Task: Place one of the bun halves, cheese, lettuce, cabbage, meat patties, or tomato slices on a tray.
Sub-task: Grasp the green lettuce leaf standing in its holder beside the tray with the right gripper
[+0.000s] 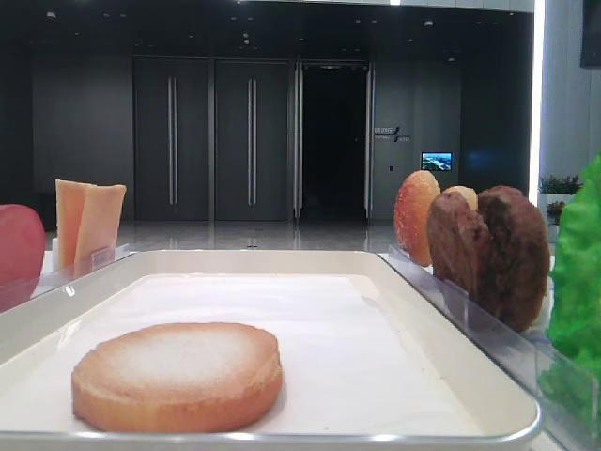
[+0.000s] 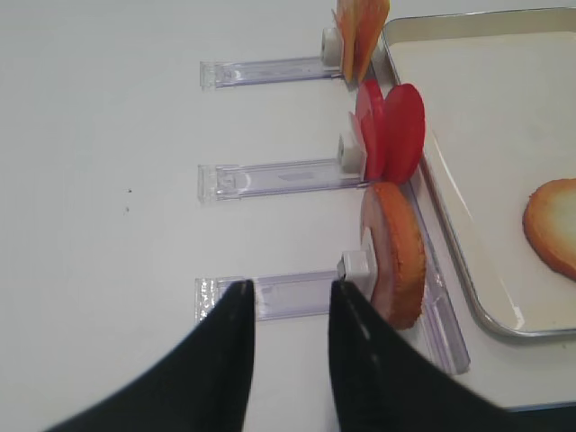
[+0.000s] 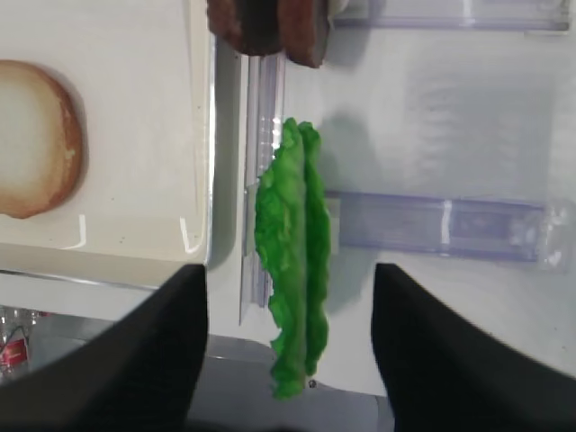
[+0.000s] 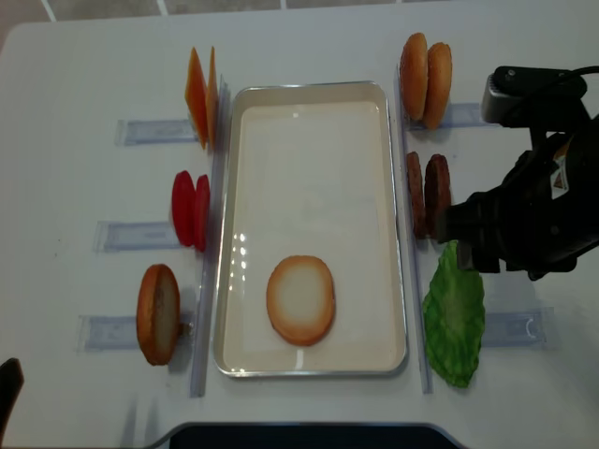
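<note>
Room behind was dark: grey panelled wall, double doors with long vertical handles, an open dark doorway, a small lit screen. Work surface was a plain white table, with clear plastic holder rails on both sides of the tray.

White tray sat mid-table with a white paper liner. One bun half lay flat on it, pale floury face up, toward the near end.

Left of the tray, standing on edge in the rails: cheese slices at the far end, tomato slices in the middle, another bun half nearest. Right of the tray: two bun halves far, meat patties in the middle, lettuce nearest, just outside the tray rim.

Right gripper hung above the lettuce with fingers spread wide either side of the leaves, not touching them. Left gripper had fingers drawn close together, nothing between them, over the bare rail beside the standing bun half.
</note>
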